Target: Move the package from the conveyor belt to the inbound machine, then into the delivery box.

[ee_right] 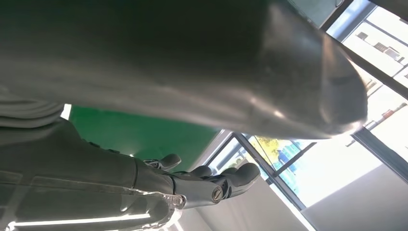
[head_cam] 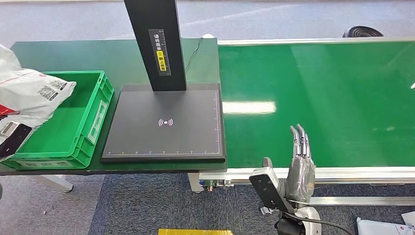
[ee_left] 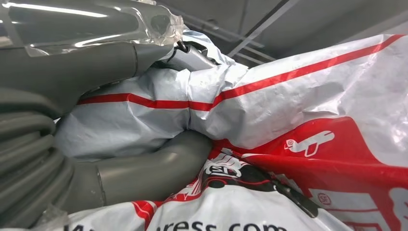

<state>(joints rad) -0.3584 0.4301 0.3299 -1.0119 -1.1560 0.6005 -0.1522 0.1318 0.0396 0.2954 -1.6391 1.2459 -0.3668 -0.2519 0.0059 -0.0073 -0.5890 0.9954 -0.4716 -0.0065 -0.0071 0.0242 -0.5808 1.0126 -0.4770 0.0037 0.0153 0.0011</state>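
A white and red plastic package [head_cam: 29, 95] hangs over the left end of the green delivery box [head_cam: 90, 110], at the head view's left edge. My left hand [ee_left: 72, 120] grips it: in the left wrist view the thumb [ee_left: 159, 163] and fingers [ee_left: 192, 57] clamp the crumpled package [ee_left: 288, 120]. The black inbound machine [head_cam: 166, 122] with its upright post [head_cam: 155, 44] stands bare between the box and the conveyor belt [head_cam: 318, 98]. My right hand [head_cam: 299, 161] is raised at the belt's near edge, fingers straight and apart, holding nothing; the right hand [ee_right: 202, 185] has the same pose in its wrist view.
The box and the machine sit on a dark green table [head_cam: 58, 56]. A thin cable [head_cam: 195, 46] runs behind the post. Grey carpet lies below, with a yellow patch [head_cam: 195, 231] and a white bag [head_cam: 386, 227] on the floor.
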